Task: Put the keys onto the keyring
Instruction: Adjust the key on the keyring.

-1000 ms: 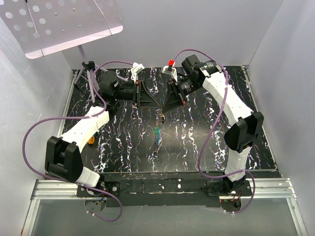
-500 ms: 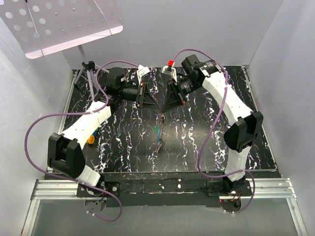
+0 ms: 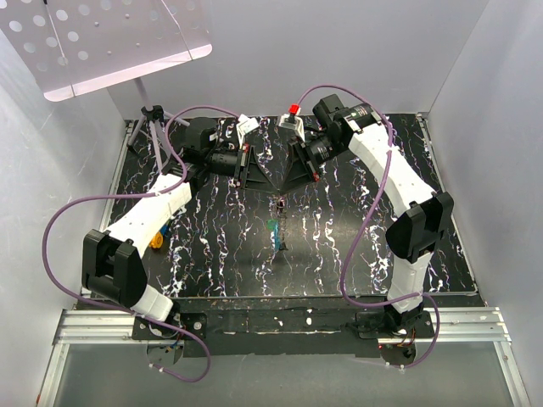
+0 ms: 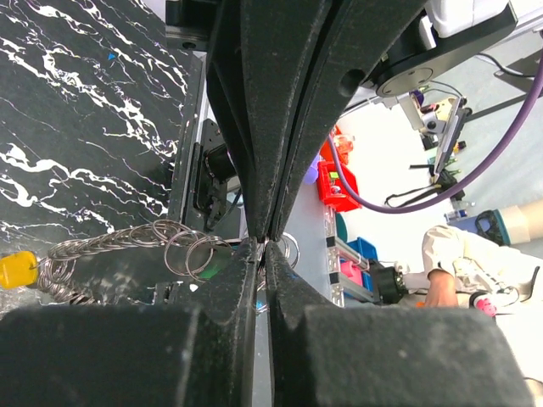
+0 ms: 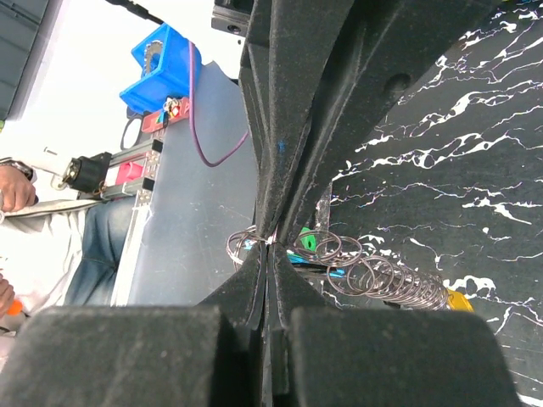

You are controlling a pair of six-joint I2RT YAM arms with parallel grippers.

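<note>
- Fingers of left gripper (image 4: 263,246) and right gripper (image 5: 267,242) are clamping the keyring (image 5: 240,248) over the counter's (image 3: 221,263) middle.
- One teal key (image 3: 271,227) seems to be hanging on; yellow key (image 3: 158,241) is hanging at the end of the chain of rings.

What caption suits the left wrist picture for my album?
Left gripper and right gripper meet tip to tip, pinching the keyring; a chain of rings trails toward a yellow key.

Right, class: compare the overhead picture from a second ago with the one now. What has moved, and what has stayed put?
The left gripper shifted to the right, its wrist closing in on the right gripper, mostly in the first half second. Nothing was let go: the left has just closed on the keyring, and the right stays shut on it. The right gripper, the teal key and the yellow key kept their places.
</note>
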